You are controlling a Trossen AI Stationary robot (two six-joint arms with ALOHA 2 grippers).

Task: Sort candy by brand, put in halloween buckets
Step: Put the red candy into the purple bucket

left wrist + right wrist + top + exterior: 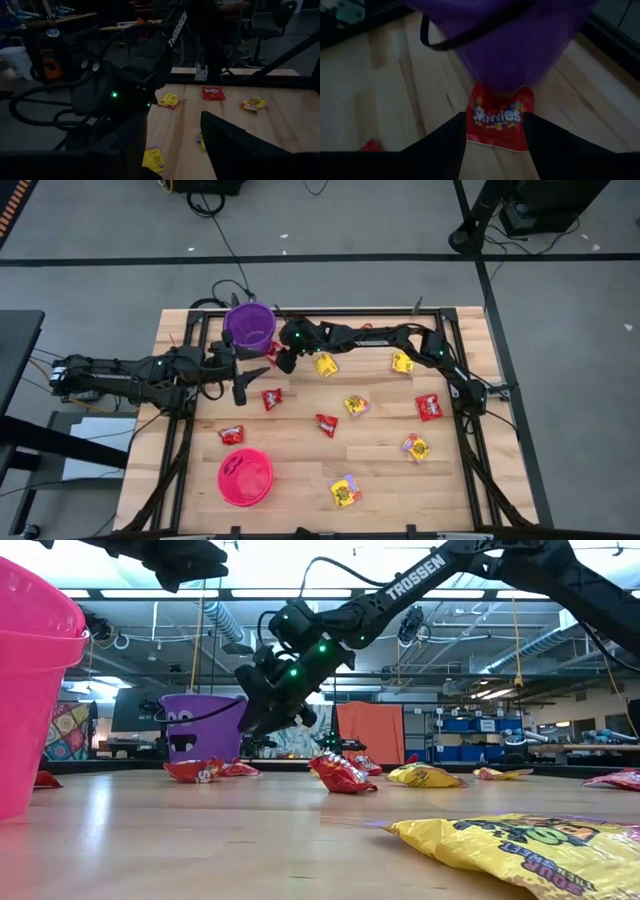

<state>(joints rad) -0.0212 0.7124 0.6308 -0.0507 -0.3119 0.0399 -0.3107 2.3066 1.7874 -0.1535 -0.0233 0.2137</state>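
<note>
The purple bucket (248, 325) stands at the table's far edge and the pink bucket (245, 477) near the near edge, left of centre. Red packets (271, 398) (327, 423) and yellow packets (356, 405) (326, 364) lie flat and scattered on the wood. My right gripper (283, 360) reaches across the far side to just beside the purple bucket (520, 45) and is open above a red Skittles packet (497, 120). My left gripper (245, 385) hovers open beside it, raised above the table (185, 570). My right wrist view frames the red Skittles packet on the table between the gripper's two fingers (455, 135). The packet's printed face shows between them, and its far end (502, 95) points at the purple bucket's wall. The low view shows the gripper (252, 720) off the table; the packet is on the table there.
More packets lie on the right half: red (429, 407), yellow (402, 362) (416, 447) (345, 492); another red one (231, 434) lies by the pink bucket. The purple bucket's black handle (445, 42) hangs toward my right gripper. Both arms are close together at the far left.
</note>
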